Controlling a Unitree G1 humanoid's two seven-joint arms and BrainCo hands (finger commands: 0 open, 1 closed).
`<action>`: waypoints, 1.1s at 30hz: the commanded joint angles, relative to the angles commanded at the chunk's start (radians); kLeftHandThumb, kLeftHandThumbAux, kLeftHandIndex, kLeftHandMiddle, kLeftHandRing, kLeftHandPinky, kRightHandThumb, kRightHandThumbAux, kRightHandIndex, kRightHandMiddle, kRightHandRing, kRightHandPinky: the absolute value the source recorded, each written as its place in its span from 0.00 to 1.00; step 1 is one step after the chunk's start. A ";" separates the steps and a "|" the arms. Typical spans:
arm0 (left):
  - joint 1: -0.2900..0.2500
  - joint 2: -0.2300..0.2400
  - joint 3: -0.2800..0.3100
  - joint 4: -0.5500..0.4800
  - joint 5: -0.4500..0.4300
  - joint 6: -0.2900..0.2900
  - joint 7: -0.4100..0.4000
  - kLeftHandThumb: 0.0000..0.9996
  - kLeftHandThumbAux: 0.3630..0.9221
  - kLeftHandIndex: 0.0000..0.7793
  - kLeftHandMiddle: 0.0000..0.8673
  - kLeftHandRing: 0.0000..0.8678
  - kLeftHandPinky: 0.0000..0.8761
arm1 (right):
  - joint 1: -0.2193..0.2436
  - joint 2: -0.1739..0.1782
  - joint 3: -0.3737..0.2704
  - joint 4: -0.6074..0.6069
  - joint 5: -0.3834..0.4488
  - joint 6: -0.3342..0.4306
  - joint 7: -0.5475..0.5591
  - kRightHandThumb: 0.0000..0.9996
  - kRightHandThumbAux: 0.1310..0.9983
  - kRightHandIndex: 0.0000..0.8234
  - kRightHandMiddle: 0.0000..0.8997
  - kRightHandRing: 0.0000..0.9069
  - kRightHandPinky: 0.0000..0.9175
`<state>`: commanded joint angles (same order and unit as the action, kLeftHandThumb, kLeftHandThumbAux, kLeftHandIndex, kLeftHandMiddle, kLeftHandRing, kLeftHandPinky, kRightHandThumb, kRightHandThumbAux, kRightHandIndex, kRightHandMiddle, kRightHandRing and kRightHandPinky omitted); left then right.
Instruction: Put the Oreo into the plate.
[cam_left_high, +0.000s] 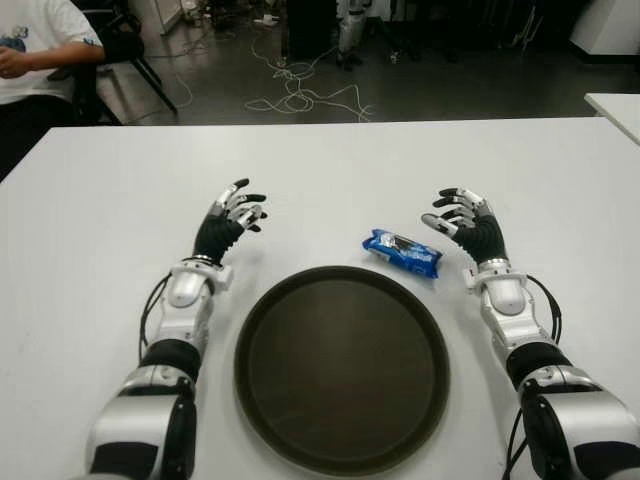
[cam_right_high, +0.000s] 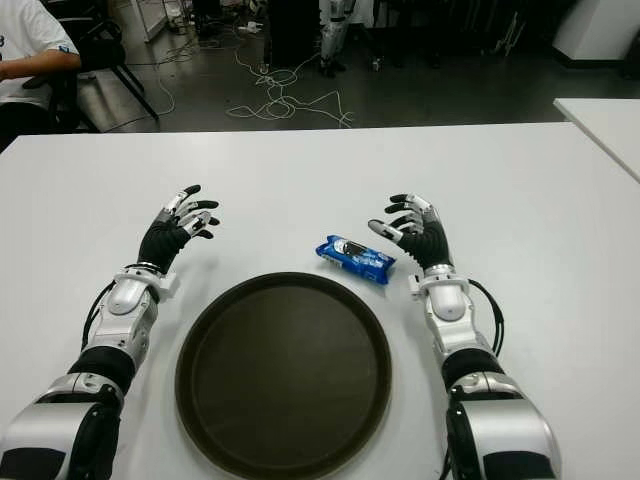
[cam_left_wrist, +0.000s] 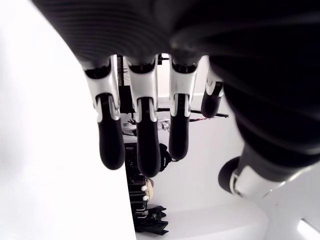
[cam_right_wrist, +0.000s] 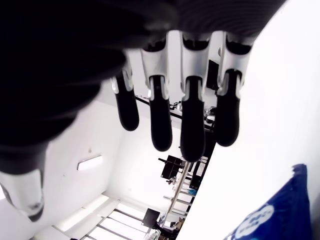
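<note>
One Oreo (cam_left_high: 401, 253) — one plate (cam_left_high: 262, 330)

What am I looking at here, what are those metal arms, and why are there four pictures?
It is a humanoid robot seen through its own cameras. Two pictures come from its head, looking down at a white table. The other two come from its wrists, close behind the fingers. The left robot hand and right robot hand are both open, holding nothing. On the table lie a round dark plate and a blue Oreo pack, just beyond the plate's rim, nearer the right hand. A person sits at the far left.
</note>
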<state>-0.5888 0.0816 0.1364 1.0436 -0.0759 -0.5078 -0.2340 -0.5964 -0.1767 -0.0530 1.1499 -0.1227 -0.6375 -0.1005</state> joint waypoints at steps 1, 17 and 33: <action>0.000 0.000 0.000 0.000 -0.001 0.001 -0.001 0.20 0.55 0.13 0.34 0.42 0.49 | 0.000 0.000 0.001 0.000 -0.001 0.000 -0.001 0.00 0.51 0.40 0.47 0.54 0.56; -0.005 0.000 0.006 0.009 -0.009 0.004 -0.014 0.22 0.50 0.14 0.34 0.43 0.50 | 0.001 -0.005 0.008 0.001 -0.013 -0.010 -0.015 0.00 0.51 0.40 0.47 0.55 0.56; -0.016 -0.004 0.026 0.029 -0.048 0.013 -0.058 0.22 0.53 0.14 0.34 0.45 0.53 | -0.002 -0.006 0.009 0.005 -0.018 -0.012 -0.021 0.00 0.52 0.42 0.47 0.55 0.55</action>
<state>-0.6044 0.0776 0.1622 1.0729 -0.1237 -0.4943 -0.2924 -0.5984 -0.1822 -0.0443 1.1547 -0.1406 -0.6491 -0.1216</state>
